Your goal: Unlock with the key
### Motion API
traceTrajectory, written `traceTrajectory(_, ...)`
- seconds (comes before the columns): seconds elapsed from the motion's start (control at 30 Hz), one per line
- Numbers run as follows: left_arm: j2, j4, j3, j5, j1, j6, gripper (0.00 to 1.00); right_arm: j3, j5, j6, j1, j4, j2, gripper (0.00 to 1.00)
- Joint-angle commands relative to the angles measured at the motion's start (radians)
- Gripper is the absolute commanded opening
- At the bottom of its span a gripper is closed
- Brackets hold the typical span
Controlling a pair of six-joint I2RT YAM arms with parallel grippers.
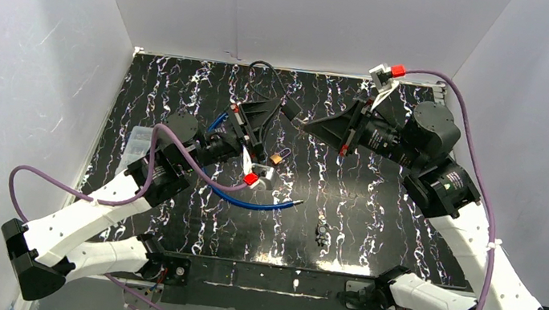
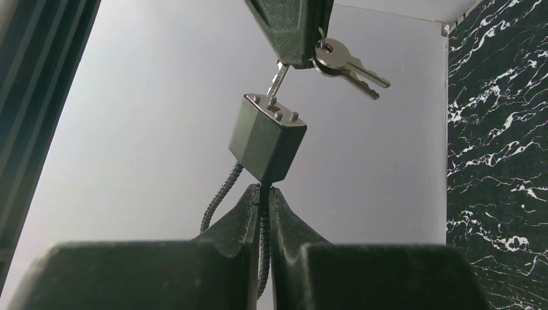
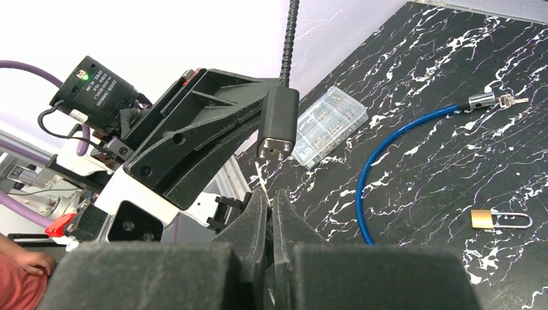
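A black cable lock hangs in the air between my two grippers. My left gripper (image 2: pixel 265 190) is shut on its ribbed cable (image 2: pixel 218 194), just under the black lock body (image 2: pixel 266 137). From above, my right gripper (image 2: pixel 289 39) is shut on the key (image 2: pixel 278 77), whose blade tip meets the lock body's end face. Two spare keys (image 2: pixel 352 64) dangle from its ring. In the right wrist view the lock body (image 3: pixel 279 121) sits just above my right gripper (image 3: pixel 271 194), with the thin blade (image 3: pixel 261 175) between them. From the top view both grippers (image 1: pixel 284 109) (image 1: pixel 307 127) meet mid-table.
On the black marbled table (image 1: pixel 376 218) lie a blue cable lock (image 1: pixel 256 203) with keys in its end (image 3: pixel 486 99), a brass padlock (image 3: pixel 491 219), a clear plastic box (image 3: pixel 326 126) at the left, and a small dark item (image 1: pixel 321 233). White walls surround the table.
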Motion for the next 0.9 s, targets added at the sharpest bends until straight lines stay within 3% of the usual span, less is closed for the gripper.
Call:
traceTrajectory(0.0,-0.035,0.037,0.026,0.014,-0.006,0.012,0.0,0.01,0.011,-0.01,-0.007,0.076,0.003,0.01)
traceTrajectory(0.87,-0.045,0.018,0.015,0.016,-0.006,0.038,0.0,-0.015,-0.001,0.037,-0.015,0.126,0.038,0.01)
